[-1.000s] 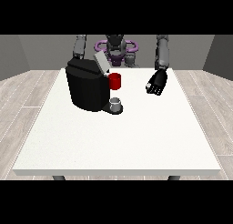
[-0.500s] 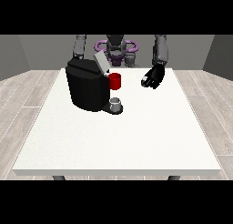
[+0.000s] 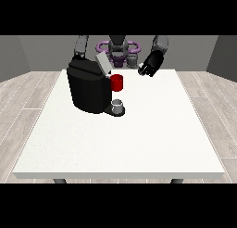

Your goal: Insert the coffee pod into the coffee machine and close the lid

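Note:
The black coffee machine (image 3: 88, 89) stands on the left half of the white table (image 3: 139, 139). Its grey lid (image 3: 102, 64) is tilted up and open. A red cylinder (image 3: 117, 82) sits on the machine's front just below the lid, and a small grey cup (image 3: 118, 105) stands on the base under it. The hand at the view's right (image 3: 151, 65) hangs above the table's far edge, to the right of the lid and apart from it. I cannot make out a coffee pod. The hand at the view's left is hidden behind the machine; only its arm (image 3: 82, 46) shows.
The robot's torso (image 3: 118, 50) with a purple ring stands behind the table's far edge. The table's near and right parts are bare white surface. Wooden floor surrounds the table.
The hand at the view's right has risen and moved back and towards the machine's lid. The machine, lid and cup have not moved.

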Tool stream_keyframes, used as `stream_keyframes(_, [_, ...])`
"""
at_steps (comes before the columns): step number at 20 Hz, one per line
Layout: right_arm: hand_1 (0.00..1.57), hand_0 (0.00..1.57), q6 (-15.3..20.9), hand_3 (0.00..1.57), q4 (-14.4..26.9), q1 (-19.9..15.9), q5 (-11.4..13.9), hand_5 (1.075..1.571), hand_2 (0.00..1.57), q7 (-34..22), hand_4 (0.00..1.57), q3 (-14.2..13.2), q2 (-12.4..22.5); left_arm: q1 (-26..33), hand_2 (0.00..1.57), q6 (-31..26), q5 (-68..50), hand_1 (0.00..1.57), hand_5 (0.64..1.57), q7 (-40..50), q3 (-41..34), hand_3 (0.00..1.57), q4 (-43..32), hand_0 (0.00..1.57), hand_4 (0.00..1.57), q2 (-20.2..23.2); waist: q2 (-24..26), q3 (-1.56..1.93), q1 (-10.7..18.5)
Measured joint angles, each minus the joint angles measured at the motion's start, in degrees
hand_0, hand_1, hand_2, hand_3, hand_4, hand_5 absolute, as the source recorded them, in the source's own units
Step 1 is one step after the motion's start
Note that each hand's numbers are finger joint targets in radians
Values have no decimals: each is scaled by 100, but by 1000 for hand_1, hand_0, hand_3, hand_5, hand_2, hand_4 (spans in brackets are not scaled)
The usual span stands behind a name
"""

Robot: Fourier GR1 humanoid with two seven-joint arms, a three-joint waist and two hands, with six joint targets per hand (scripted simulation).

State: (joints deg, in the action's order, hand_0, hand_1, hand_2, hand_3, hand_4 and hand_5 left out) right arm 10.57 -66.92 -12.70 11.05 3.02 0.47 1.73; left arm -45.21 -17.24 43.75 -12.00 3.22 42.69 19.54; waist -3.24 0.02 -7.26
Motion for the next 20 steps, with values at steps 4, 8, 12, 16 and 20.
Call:
stream_keyframes(4, [0, 0, -140, 0, 2, -218, -169, 1571, 0, -29, 0, -164, 100, -284, 1351, -286, -22, 1331, 1571, 186, -68, 1323, 130, 1331, 592, -37, 13, -1, 0])
stream_keyframes(8, [0, 0, -75, 0, -92, -288, -127, 1571, 0, -8, 0, -111, 28, -655, 1204, -482, -108, 985, 1571, 364, -239, 1371, 168, 985, 511, -38, -5, -1, -154])
stream_keyframes(12, [0, 0, -29, 0, -172, -375, -132, 1571, 0, -33, 0, -106, 12, -1091, 1240, -687, -282, 1202, 1571, 721, -521, 1256, 125, 1202, 491, -41, -52, -1, -317])
stream_keyframes(16, [0, 0, -70, 0, -337, -522, -118, 1571, 0, -125, 37, -99, 77, -1482, 1265, -716, -363, 1216, 1571, 864, -752, 1256, 47, 1216, 470, 85, -267, -1, -536])
stream_keyframes(20, [0, 0, -129, 0, -403, -799, -164, 1571, 0, -120, 178, -175, 163, -1997, 1279, -781, -356, 1225, 1571, 1007, -892, 1251, -25, 1225, 482, 300, -631, 1, -738])
